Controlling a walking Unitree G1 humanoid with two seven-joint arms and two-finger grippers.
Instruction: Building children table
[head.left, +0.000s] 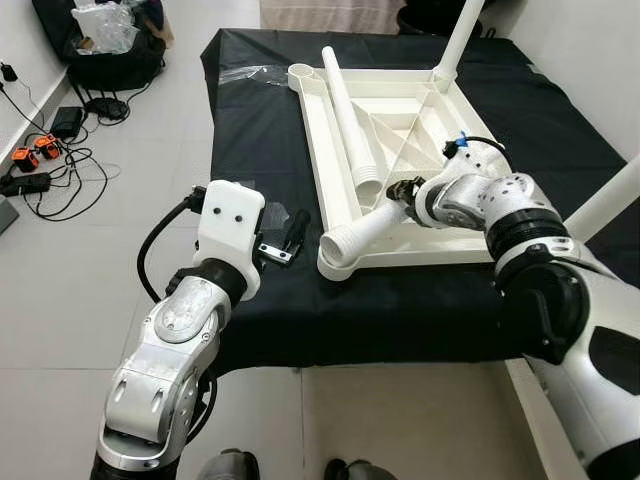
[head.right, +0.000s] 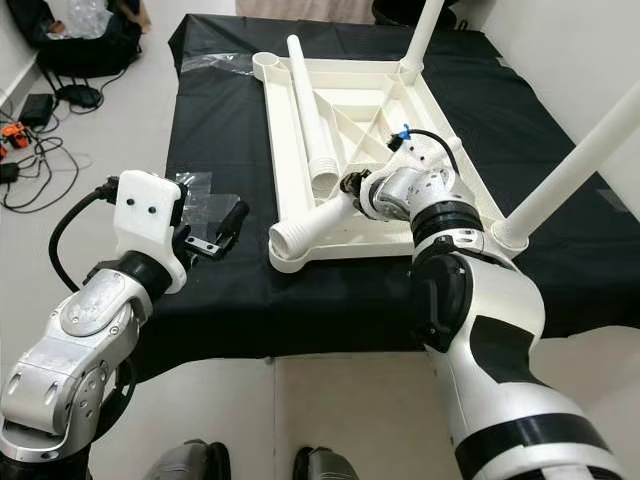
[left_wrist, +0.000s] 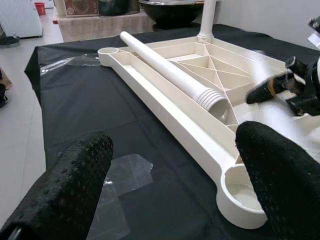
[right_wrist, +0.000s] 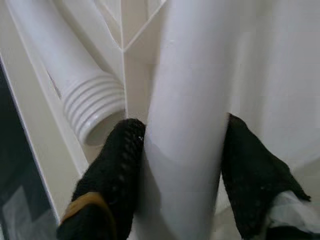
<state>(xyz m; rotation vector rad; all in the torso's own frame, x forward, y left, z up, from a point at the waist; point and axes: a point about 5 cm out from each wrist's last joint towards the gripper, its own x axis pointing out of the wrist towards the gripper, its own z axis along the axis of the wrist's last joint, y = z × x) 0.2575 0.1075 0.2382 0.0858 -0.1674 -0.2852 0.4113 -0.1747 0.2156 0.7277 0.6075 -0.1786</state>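
My left gripper (head.left: 285, 238) hovers with jaws spread over the black worktop (head.left: 260, 160), beside the upturned tabletop (head.left: 400, 110). My right gripper (head.left: 405, 190) clamps a table leg (head.left: 362, 229) above its near corner; another leg (head.left: 345, 105) lies farther back.

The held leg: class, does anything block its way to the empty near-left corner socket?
Nothing visible does. The right gripper holds the leg, whose threaded end is beside the open socket. The loose leg lies farther along the tabletop.
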